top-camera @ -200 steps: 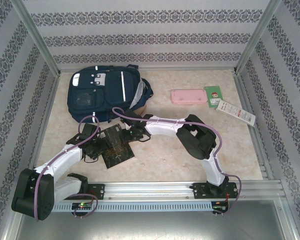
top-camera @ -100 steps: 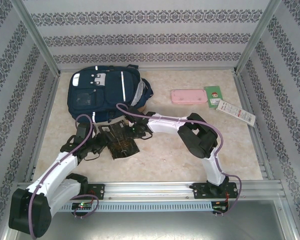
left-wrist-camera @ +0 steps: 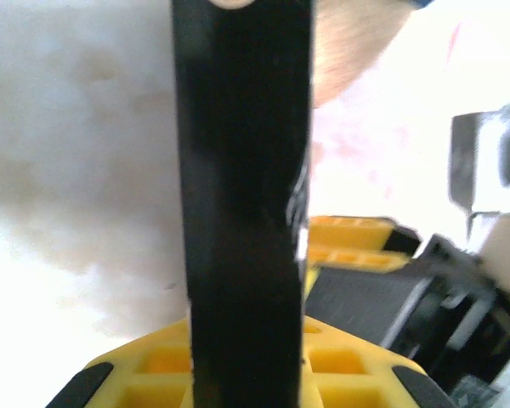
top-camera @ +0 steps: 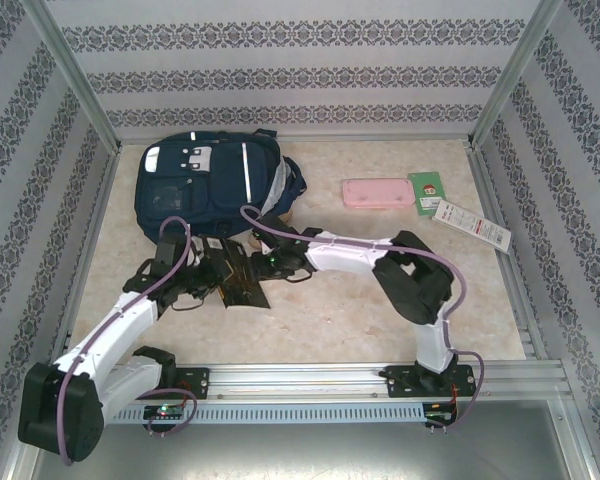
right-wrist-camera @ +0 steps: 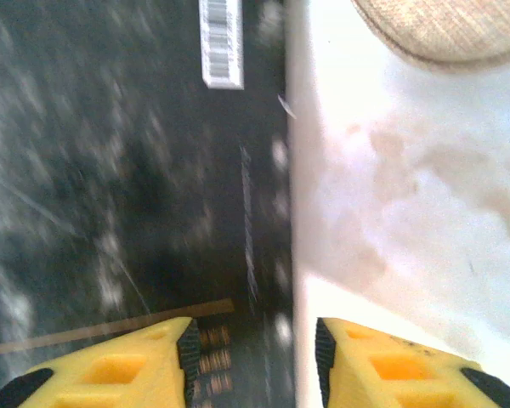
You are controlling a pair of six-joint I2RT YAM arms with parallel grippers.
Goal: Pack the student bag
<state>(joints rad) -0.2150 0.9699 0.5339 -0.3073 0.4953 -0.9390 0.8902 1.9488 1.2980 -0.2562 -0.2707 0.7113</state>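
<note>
The student bag, navy with white stripes, lies flat at the back left of the table. Just in front of its lower edge a black book sits between my two grippers. My left gripper is at the book's left side. In the left wrist view the book rises edge-on from between the yellow fingers, gripped. My right gripper is at the book's right edge. In the right wrist view its jaws stand apart astride that edge of the book, the pads not touching it.
A pink pencil case, a green booklet and a long white-and-red pack lie at the back right. A tan fabric patch shows beside the bag. Patterned walls close in three sides.
The black book has shifted up toward the bag's lower edge. My left gripper followed and closed on it. My right gripper's jaws have widened.
</note>
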